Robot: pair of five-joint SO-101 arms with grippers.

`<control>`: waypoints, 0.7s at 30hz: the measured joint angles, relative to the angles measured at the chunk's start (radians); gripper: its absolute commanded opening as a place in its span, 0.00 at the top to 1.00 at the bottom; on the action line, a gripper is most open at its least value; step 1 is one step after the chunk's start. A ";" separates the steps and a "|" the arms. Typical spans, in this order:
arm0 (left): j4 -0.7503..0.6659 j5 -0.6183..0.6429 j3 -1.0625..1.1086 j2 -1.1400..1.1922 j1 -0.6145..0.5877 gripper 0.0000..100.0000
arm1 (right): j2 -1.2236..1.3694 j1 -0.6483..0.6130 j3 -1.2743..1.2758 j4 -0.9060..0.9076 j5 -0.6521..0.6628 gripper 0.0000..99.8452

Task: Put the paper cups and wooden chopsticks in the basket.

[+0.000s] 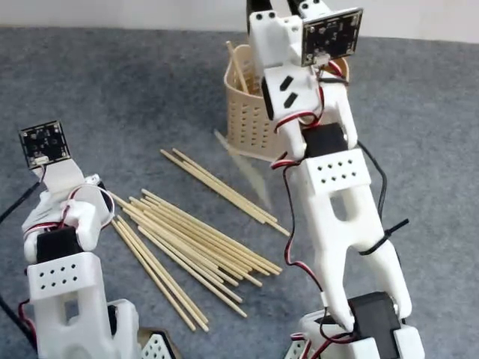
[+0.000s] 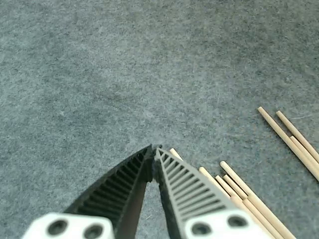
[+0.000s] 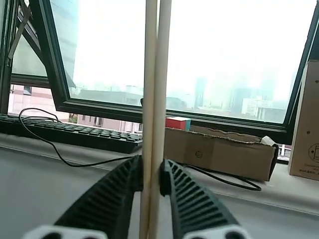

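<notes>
Over the table, from the high view, you have the basket at the far side with the right arm raised above it. The loose chopsticks lie fanned out on the grey carpet between the two arms, short of the basket. They look light, stiff and smooth, so they will likely roll or pivot if you pinch one end; I would take them near mid-length and only a few at a time. From the left wrist, the left gripper is closed on nothing, tips meeting well above the carpet, with the nearest stick ends just beside one finger. You would have to part the jaws before picking. From the right wrist, the right gripper is clamped on a pair of chopsticks standing upright between its ribbed pads. The hold sits low on the pair, so expect the long free ends to swing. Behind them a keyboard and a cardboard box sit by a window. The box carries a small mark, too small to read, and I see no other legible writing.
</notes>
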 measured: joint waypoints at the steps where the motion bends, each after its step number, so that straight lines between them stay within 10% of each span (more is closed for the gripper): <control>1: 0.000 0.000 0.000 0.000 0.000 0.97 | 0.000 0.000 0.000 0.000 0.000 0.99; 21: 0.000 0.000 0.000 0.000 0.000 0.97 | 0.012 0.020 0.359 0.000 0.000 0.99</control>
